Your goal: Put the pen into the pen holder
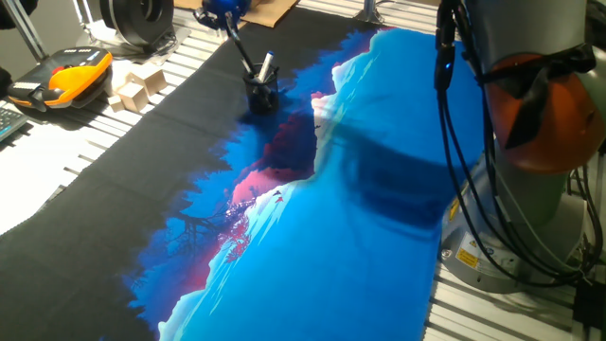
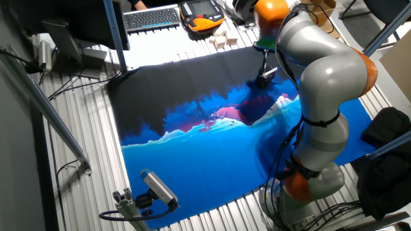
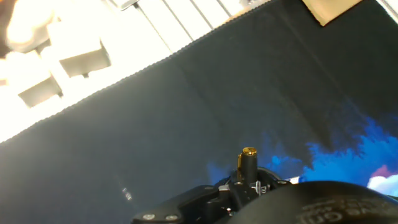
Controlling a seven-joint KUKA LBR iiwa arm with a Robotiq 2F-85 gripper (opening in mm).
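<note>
The pen holder point(image 1: 262, 98) is a small black cup on the dark far part of the mat; it also shows in the other fixed view point(image 2: 262, 81). The slender dark pen point(image 1: 241, 52) slants up and left from the holder, its lower end inside the cup. Its upper end runs into my gripper point(image 1: 224, 13), which is cut off by the top edge and looks shut on the pen. My gripper point(image 2: 263, 50) hangs tilted, above and to one side of the holder. In the hand view only black parts and a brass-tipped stub point(image 3: 248, 155) show at the bottom edge.
A thicker whitish pen point(image 1: 268, 64) stands in the same cup. Pale wooden blocks point(image 1: 137, 87) lie left of the mat, beside an orange-and-black device point(image 1: 71, 76). Cardboard point(image 1: 270, 9) lies behind the holder. A keyboard point(image 2: 153, 17) is at the back. My arm's base point(image 1: 530, 142) stands at the right.
</note>
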